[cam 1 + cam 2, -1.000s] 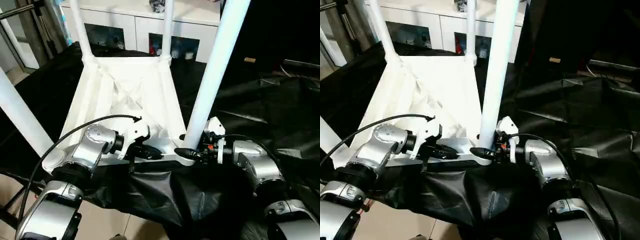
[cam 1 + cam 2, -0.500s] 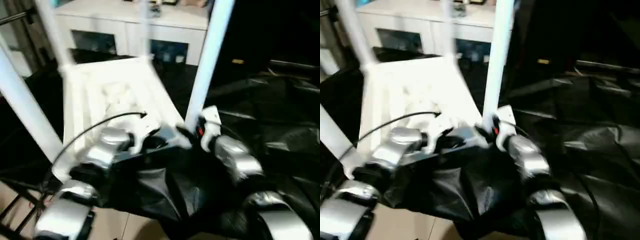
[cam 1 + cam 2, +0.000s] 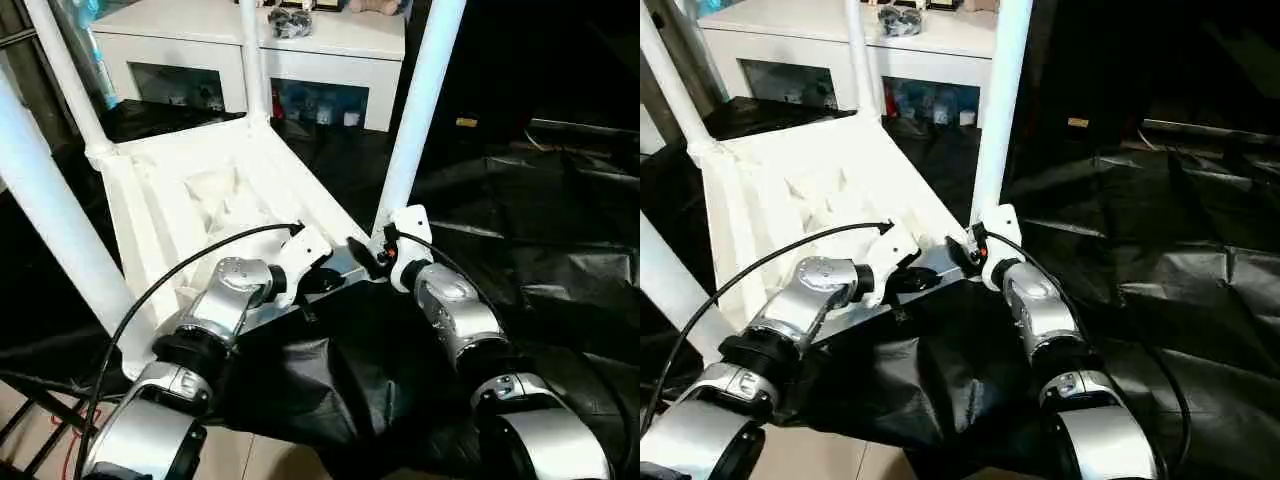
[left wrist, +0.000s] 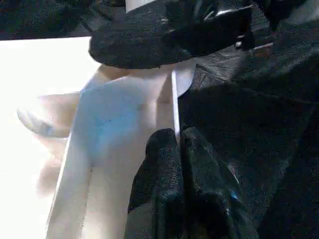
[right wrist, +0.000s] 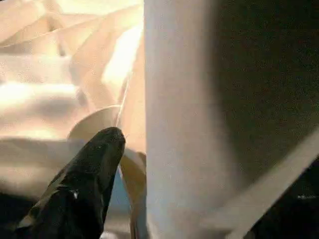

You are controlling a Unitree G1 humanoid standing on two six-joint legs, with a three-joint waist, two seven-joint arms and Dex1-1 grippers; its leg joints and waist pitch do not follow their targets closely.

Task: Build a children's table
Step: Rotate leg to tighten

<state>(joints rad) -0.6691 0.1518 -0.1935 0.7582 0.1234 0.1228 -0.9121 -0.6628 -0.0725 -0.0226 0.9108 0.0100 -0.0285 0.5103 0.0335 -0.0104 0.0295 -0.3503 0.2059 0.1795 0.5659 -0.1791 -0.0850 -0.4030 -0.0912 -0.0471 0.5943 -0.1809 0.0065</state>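
The children's table lies upside down: the white tabletop [image 3: 200,200] shows its ribbed underside, and white legs stand in its corner sockets. My right gripper [image 3: 362,255] is at the base of the near right leg [image 3: 415,110]. It is open: one black finger [image 5: 94,164] stands a little off the tube, and the other is hidden behind it. My left gripper [image 3: 325,282] is at the tabletop's near rim, beside that corner. Its fingers [image 4: 167,159] are shut together on the thin rim edge.
A white cabinet [image 3: 330,50] with glass doors stands behind the table, small items on top. Crumpled black sheeting [image 3: 540,230] covers the surface to the right and in front. Another leg [image 3: 50,230] rises close by my left arm. Thin stand legs [image 3: 30,430] cross the floor at lower left.
The camera has swung, so the whole picture has shifted. My right gripper's finger has come off the near right leg's base. My left gripper stays shut on the rim.
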